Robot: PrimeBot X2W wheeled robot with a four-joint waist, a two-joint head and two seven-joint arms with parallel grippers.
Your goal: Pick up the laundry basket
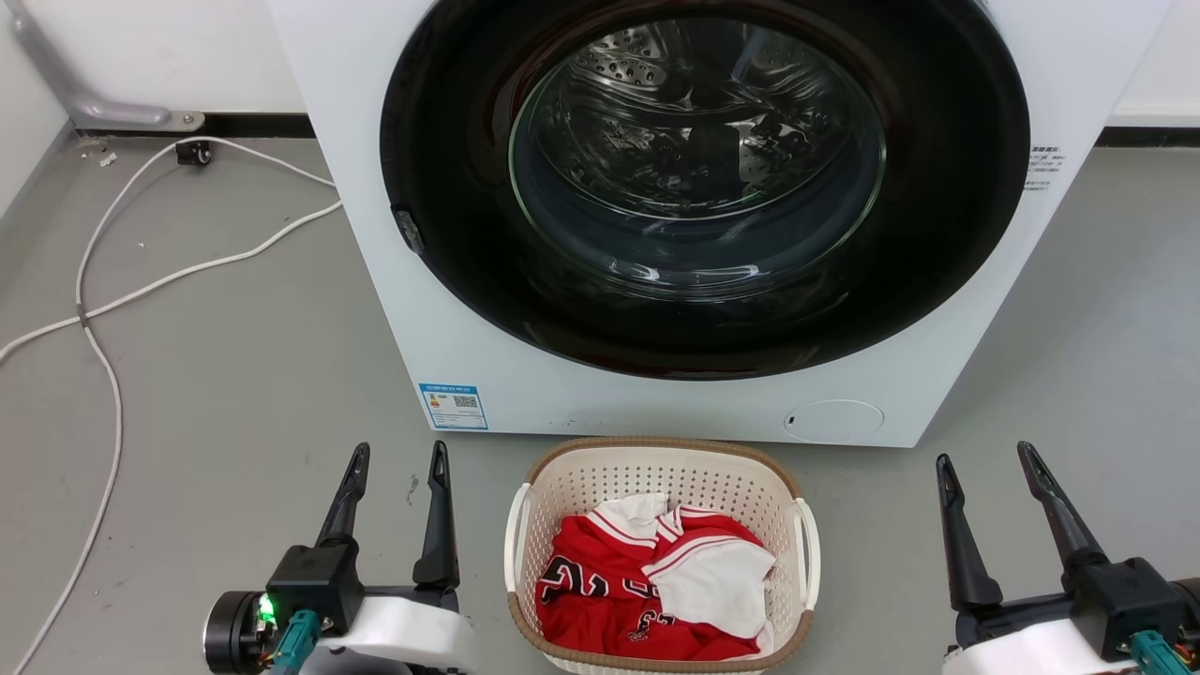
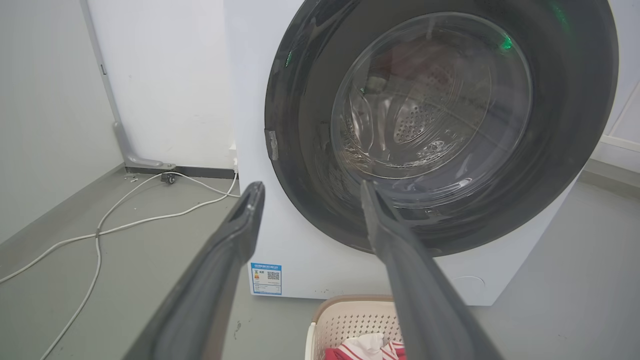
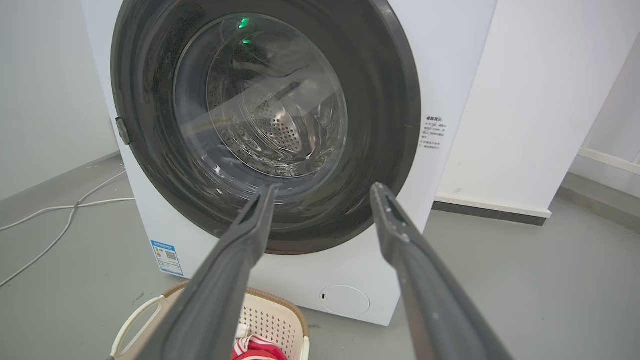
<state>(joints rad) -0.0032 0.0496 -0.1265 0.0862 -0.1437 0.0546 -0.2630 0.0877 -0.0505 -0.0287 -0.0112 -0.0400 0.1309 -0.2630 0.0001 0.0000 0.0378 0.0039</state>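
White washing machine (image 1: 375, 234) far centre, round door (image 1: 698, 178) shut, blue label (image 1: 454, 406) at its lower left. White cable (image 1: 82, 319) loose on grey floor (image 1: 234, 375), left. Red-and-white jersey (image 1: 600, 581) near centre.

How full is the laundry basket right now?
Partly full. The laundry basket holds crumpled red and white clothes that cover its bottom and stay below the brown rim.
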